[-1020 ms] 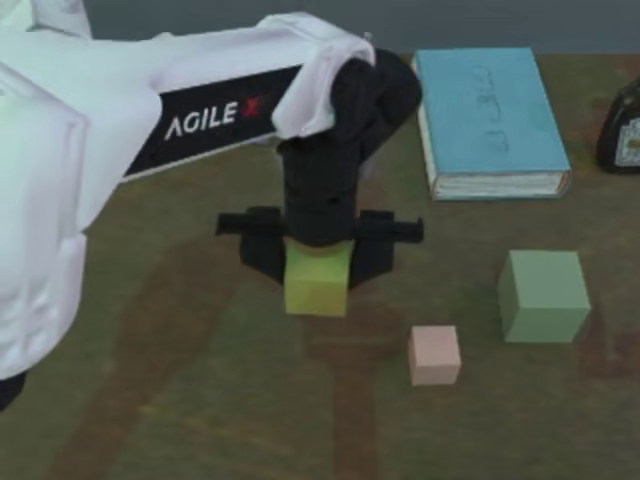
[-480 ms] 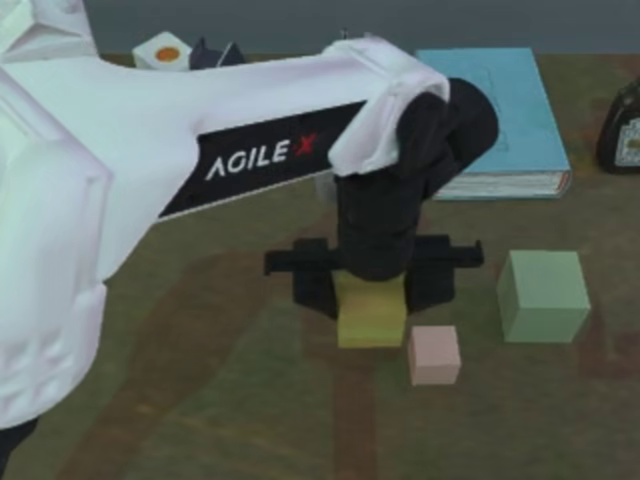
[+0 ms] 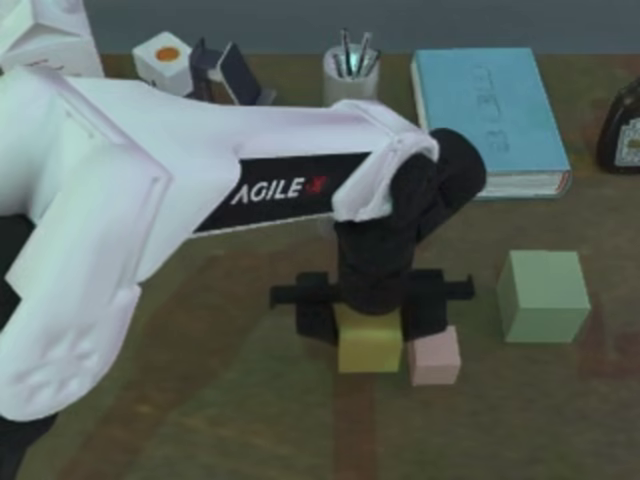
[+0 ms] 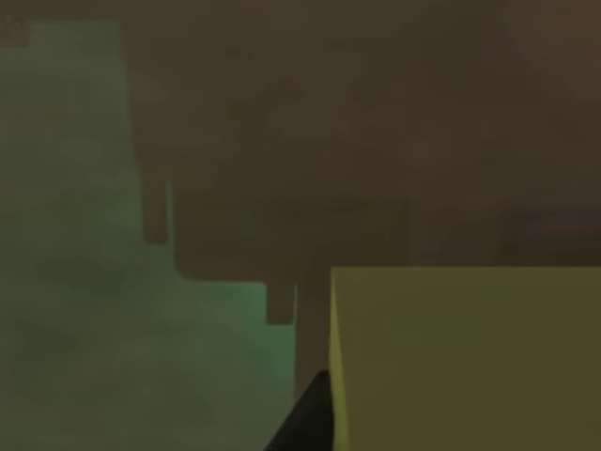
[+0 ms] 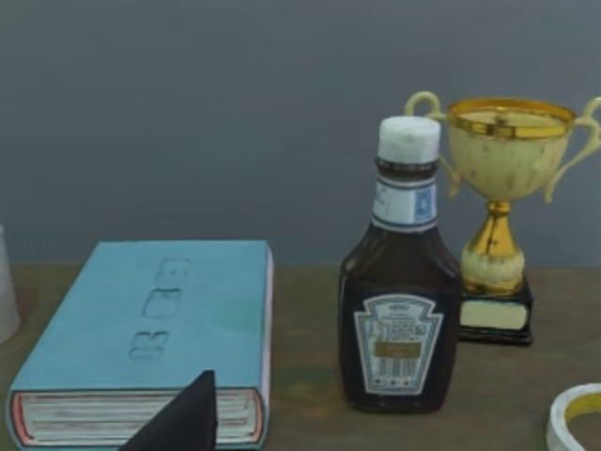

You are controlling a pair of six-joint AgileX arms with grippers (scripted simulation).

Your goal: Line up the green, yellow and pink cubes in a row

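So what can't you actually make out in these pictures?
- Top view: the left hand covers the back of the yellow cube; whether it touches the pink cube is unclear.
- Left wrist view: the yellow cube is cut off by the edge.
- Right wrist view: the right hand is mostly out of frame; the book is cut off too.

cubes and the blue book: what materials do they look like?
Yellow cube, pink cube, green cube: flat, unmarked faces without shine, matte; plastic or foam, can't tell which. Blue book: matte hardcover with embossed lettering, pale page edges look like paper.
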